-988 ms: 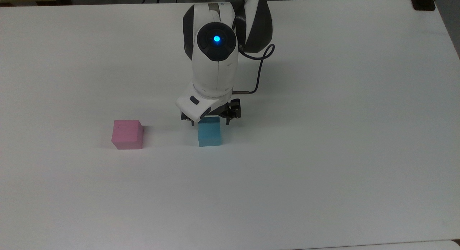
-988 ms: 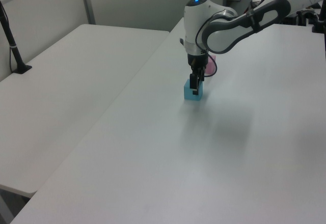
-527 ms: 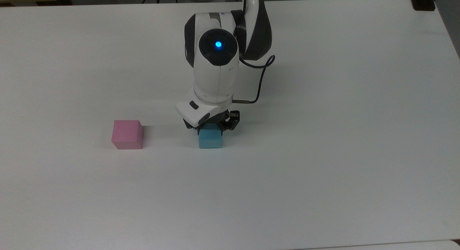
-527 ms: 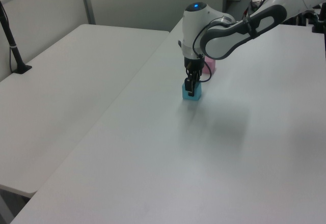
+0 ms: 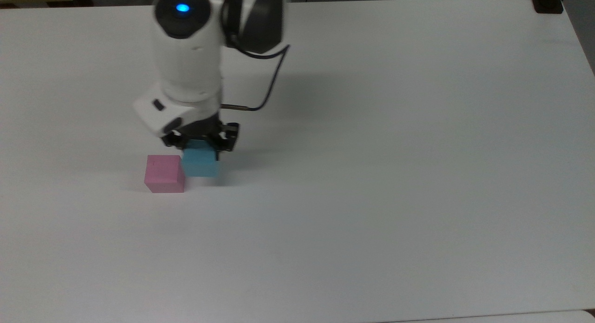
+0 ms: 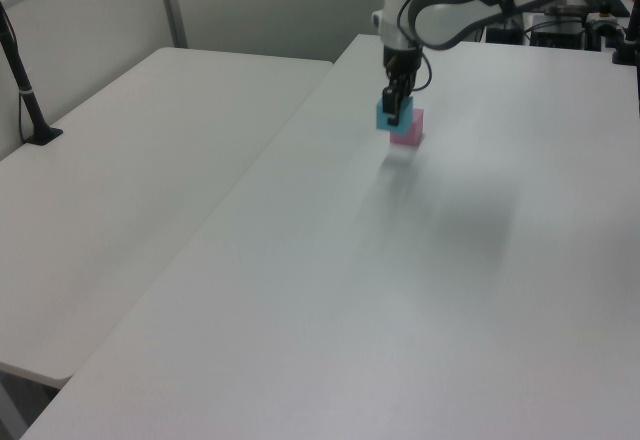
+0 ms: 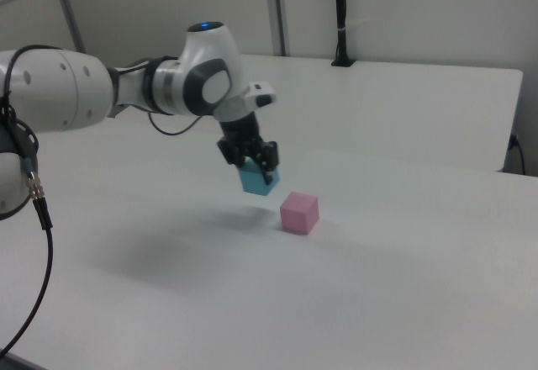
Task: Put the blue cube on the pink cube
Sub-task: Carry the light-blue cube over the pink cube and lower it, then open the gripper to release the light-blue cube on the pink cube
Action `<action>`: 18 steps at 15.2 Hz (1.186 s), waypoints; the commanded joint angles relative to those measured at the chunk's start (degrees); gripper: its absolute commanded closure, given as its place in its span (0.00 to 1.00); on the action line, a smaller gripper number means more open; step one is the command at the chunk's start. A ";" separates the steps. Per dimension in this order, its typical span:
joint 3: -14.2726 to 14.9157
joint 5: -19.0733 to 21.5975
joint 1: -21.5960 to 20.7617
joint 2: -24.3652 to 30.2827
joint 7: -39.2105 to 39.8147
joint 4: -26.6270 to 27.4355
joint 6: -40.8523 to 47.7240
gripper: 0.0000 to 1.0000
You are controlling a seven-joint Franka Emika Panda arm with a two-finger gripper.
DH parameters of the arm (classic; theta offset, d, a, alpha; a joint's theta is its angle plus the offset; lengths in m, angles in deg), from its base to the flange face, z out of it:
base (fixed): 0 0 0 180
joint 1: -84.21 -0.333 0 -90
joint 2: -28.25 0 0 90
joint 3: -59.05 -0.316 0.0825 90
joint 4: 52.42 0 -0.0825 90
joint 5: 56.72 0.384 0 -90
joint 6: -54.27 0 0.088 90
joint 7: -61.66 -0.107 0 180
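White table (image 5: 418, 197), second white table (image 6: 120, 180) alongside, black post (image 6: 22, 80) clamped at its edge.

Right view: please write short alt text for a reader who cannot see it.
A white robot arm's gripper holds a small light blue matte cube in the air, above the white table. A small pastel pink matte cube rests on the table, toward the right view's right.

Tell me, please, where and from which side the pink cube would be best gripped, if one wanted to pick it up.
Probably from straight above, with the fingers closing on two opposite vertical faces. The pink cube sits flat on the table with plain, parallel sides and a free top. In the top view, the blue cube held by the gripper hangs near its right side, so the near and far faces look freer.
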 commanded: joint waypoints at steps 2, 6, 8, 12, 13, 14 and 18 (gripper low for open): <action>-0.23 -0.53 5.67 0.09 7.95 -0.47 0.46 0.68; -0.23 -0.70 6.21 -0.96 8.84 -0.55 -0.33 0.55; -0.23 -0.61 6.30 -1.84 8.75 -0.90 -0.50 0.37; -0.23 -0.53 6.30 -2.29 8.40 -0.91 -3.05 0.00; -0.23 -0.44 6.30 -1.85 8.49 -0.91 -2.79 0.00; -0.23 -0.44 6.38 -1.15 8.49 -0.91 -2.62 0.00; -0.23 -0.09 7.18 3.85 8.49 -0.82 -1.22 0.00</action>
